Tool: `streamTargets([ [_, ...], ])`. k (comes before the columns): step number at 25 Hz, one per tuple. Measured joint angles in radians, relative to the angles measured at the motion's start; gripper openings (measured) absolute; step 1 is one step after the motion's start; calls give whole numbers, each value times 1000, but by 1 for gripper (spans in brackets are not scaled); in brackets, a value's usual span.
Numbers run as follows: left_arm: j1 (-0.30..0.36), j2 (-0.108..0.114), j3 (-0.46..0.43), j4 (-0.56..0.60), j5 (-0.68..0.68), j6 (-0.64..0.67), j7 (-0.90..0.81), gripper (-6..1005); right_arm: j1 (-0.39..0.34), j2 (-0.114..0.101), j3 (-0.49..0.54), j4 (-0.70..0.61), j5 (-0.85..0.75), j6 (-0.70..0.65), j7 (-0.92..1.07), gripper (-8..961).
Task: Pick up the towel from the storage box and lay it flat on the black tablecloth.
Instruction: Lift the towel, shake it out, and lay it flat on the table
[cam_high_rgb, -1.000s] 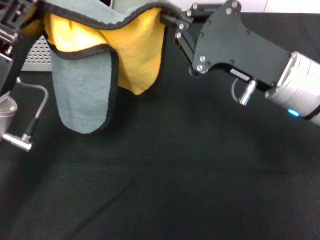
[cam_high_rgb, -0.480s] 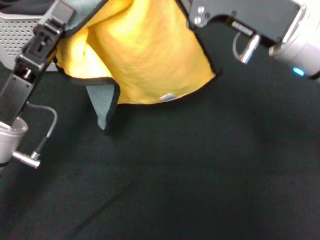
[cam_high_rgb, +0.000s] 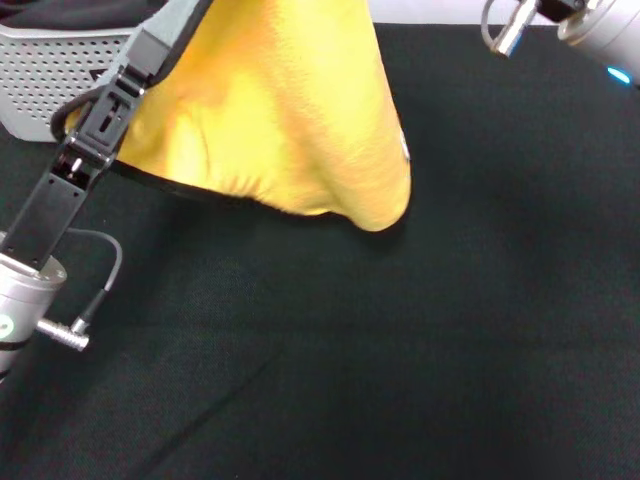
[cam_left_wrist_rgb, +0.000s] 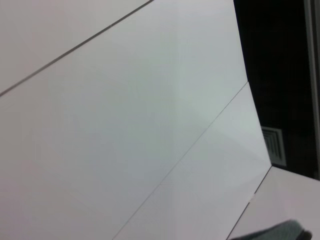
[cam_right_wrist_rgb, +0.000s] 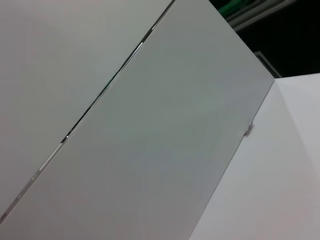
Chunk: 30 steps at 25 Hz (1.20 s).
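A black tablecloth covers the counter, with one storage box at its far left edge. One towel hangs above the cloth, yellow face showing, dark edging along its drooping lower hem. The left gripper holds its left edge. The right gripper's state cannot be told.

The hanging yellow towel and the left arm block the desk's far-left part before the grey box, while the black cloth lies open nearer and rightward.
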<state>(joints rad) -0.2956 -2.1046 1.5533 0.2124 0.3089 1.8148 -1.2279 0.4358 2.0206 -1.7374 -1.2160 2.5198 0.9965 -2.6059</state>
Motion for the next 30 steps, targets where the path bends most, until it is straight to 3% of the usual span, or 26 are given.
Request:
streamTargets([
  [13, 9, 1, -2, -71, -8, -5, 58, 308, 10, 0, 40, -28, -42, -16, 22, 7],
  [18, 28, 4, -6, -75, -10, -4, 88, 484, 9, -3, 46, -44, -46, -22, 22, 7],
  [30, 91, 8, -10, -98, -15, -5, 147, 487, -6, -1, 78, -73, -91, -30, 50, 7],
])
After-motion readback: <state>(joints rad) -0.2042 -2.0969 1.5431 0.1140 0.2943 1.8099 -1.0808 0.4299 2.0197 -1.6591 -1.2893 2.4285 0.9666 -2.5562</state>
